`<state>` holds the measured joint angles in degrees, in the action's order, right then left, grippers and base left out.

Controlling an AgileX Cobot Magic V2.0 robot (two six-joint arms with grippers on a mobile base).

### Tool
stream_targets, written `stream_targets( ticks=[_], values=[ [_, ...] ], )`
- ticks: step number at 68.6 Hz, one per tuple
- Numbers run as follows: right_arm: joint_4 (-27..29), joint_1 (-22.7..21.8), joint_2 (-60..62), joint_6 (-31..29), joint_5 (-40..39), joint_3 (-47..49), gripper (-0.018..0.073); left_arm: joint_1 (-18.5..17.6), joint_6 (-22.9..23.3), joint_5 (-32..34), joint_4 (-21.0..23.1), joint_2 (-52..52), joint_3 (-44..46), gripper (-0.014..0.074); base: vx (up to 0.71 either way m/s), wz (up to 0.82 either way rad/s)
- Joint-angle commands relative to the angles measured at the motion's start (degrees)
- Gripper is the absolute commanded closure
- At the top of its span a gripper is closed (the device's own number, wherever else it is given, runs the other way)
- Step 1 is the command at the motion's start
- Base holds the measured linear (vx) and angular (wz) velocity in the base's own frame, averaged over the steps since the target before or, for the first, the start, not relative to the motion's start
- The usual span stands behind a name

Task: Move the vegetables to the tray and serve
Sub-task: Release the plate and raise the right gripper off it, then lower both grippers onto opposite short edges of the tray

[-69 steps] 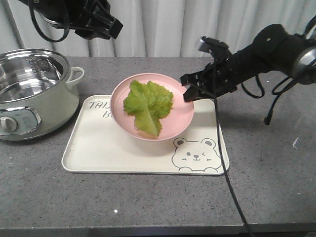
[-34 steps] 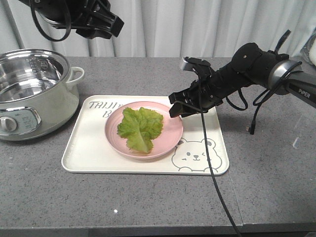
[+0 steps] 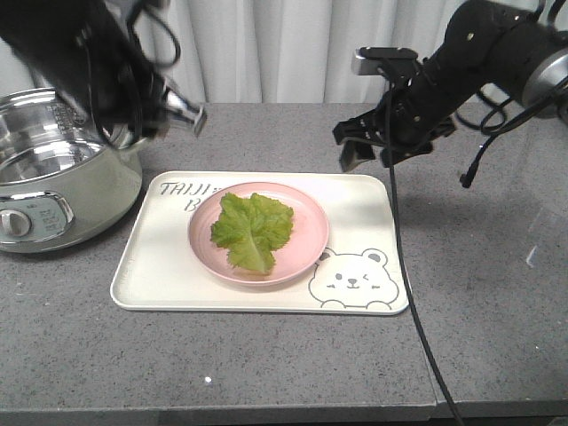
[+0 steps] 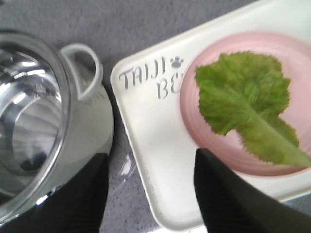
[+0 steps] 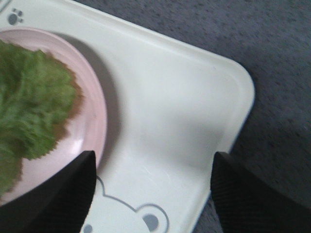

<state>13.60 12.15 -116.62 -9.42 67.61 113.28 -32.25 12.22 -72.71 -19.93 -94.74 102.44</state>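
1. Crinkly green lettuce leaf (image 3: 253, 229) lies on round pink plate (image 3: 306, 238), centre frame, on cream rectangular bear-print tray (image 3: 160, 275).
2. Left hand (image 4: 150, 154) and right hand (image 5: 153, 154): wide, empty.
3. Serving step, probably; next, grip tray rims.

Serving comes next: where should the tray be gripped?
Pinch the raised rim of the tray midway along both short sides, left claw from the left, right claw from the right; the loaded pink plate sits centrally, so that should keep it level.
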Motion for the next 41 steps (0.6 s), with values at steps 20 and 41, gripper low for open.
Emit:
stream_targets(
  ticks=[20,41],
  values=[
    [-7.1,-0.3,2.9,6.2,5.9,0.0,0.008,3.7,9.8,1.1,-2.8,2.2,-11.2,0.022,0.0,0.0],
    [-5.8,-0.3,2.8,6.6,5.9,-4.3,0.008,9.0,8.9,3.1,5.0,2.2,-15.2,0.022,0.0,0.0]
  ],
)
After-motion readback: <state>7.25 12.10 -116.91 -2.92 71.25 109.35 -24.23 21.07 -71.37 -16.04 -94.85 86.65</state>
